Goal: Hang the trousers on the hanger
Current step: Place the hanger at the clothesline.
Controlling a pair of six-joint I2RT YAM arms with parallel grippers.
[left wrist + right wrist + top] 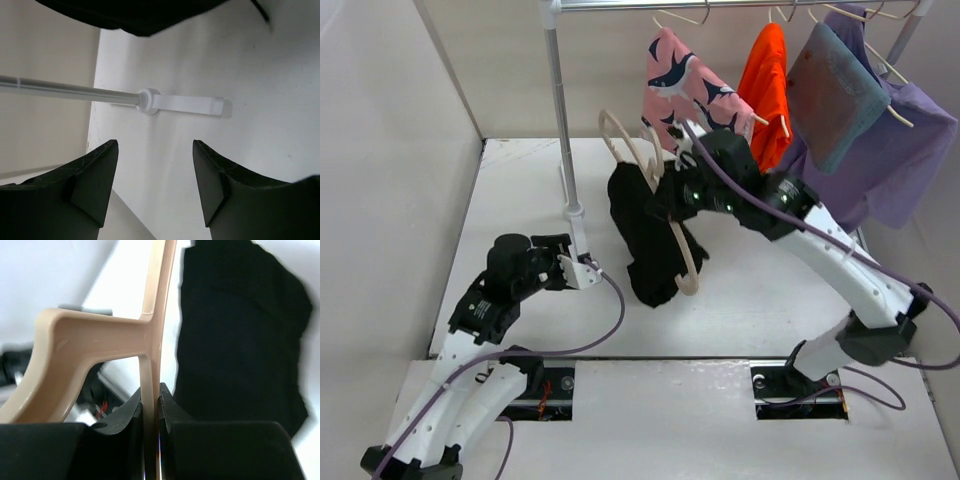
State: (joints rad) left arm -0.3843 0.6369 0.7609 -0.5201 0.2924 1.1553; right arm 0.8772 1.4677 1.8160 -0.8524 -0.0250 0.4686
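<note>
The black trousers hang bunched over the pale beige hanger, which is held tilted above the middle of the table with its hook toward the rack pole. My right gripper is shut on the hanger's thin bar. In the right wrist view the hanger runs between the jaws of the right gripper, with the trousers just to its right. My left gripper stands open and empty near the pole's base, apart from the cloth. In the left wrist view the left gripper holds nothing, and the trousers show at the top edge.
A metal rack pole rises from a white foot on the table. On the rail at the back hang a pink patterned garment, an orange one and purple and teal clothes. Walls close in on the left and back.
</note>
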